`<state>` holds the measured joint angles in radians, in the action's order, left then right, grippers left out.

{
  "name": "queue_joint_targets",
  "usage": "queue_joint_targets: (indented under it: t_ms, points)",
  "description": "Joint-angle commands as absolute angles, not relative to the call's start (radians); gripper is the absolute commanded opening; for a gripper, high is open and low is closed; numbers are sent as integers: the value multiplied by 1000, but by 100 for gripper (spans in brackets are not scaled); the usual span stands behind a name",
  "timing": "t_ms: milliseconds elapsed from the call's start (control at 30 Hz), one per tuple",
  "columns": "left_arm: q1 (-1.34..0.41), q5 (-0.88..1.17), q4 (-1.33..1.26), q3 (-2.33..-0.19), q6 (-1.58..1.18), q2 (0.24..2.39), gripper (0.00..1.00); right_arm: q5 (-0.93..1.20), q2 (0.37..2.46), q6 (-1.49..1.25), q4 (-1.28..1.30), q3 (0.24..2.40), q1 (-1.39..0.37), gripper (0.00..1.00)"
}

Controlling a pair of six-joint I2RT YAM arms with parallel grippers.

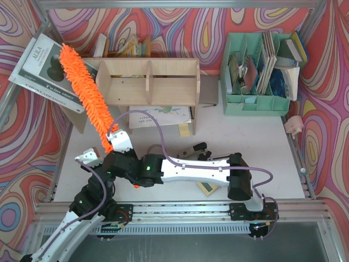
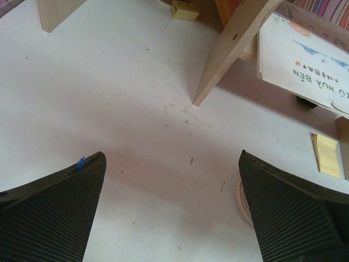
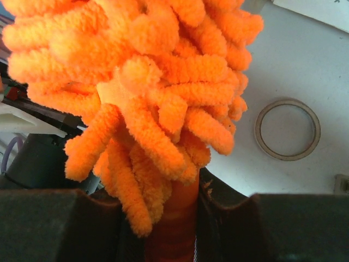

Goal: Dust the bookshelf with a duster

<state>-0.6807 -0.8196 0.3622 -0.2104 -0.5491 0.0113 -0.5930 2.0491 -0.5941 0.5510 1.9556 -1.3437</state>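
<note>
The bookshelf [image 1: 147, 82] is a light plywood unit with a central divider, standing at the back of the table. The orange fluffy duster [image 1: 87, 95] slants from the front up to the back left, its head lying across the shelf's left side panel. My right gripper [image 1: 117, 143] is shut on the duster's handle just below the head. The right wrist view shows the handle [image 3: 174, 229] clamped between the fingers, with the shaggy head [image 3: 152, 82] filling the frame. My left gripper [image 1: 90, 158] hovers open and empty beside it, low over the table, facing a shelf leg [image 2: 234, 49].
A mint-green file organizer [image 1: 256, 103] stands at the back right. Books [image 1: 41, 65] lean behind the shelf's left end. A spiral notebook [image 1: 161, 115] lies under the shelf's front. A pale ring [image 3: 287, 129] and yellow sticky notes [image 2: 327, 155] lie on the table.
</note>
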Motion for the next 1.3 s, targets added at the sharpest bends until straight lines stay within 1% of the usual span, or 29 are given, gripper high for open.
queue_joint_targets:
  t_ms: [0,133,300,433,600,700,800,933,1033,1133,1267]
  points:
    - [-681,-824,361,-201,-537,8,98,-618,1996,-626,548,1950,-1343,0]
    - [-681,-822,360,-200,-537,8,99,-612,1972,-574,484,1930,-1355,0]
    - [-681,-822,360,-200,-537,9,99,-677,1873,-455,321,1831,-1397,0]
    - [-682,-822,360,-201,-537,9,98,-736,1800,-443,284,1762,-1396,0]
    - [-681,-820,358,-200,-537,9,98,-760,1832,-461,435,1880,-1391,0]
    - [-681,-821,359,-201,-537,10,99,-804,1886,-404,569,2008,-1385,0]
    - [-681,-821,361,-199,-537,8,99,-901,1912,-266,672,2128,-1383,0]
    - [-681,-820,362,-201,-537,6,98,-1040,1868,-77,683,2119,-1382,0]
    - [-681,-819,363,-201,-538,6,98,-1090,1831,16,702,2093,-1379,0]
    - [-681,-818,361,-201,-537,5,98,-1097,1835,10,844,2142,-1379,0]
    - [-681,-814,362,-200,-537,5,99,-1062,1880,-113,1101,2278,-1367,0]
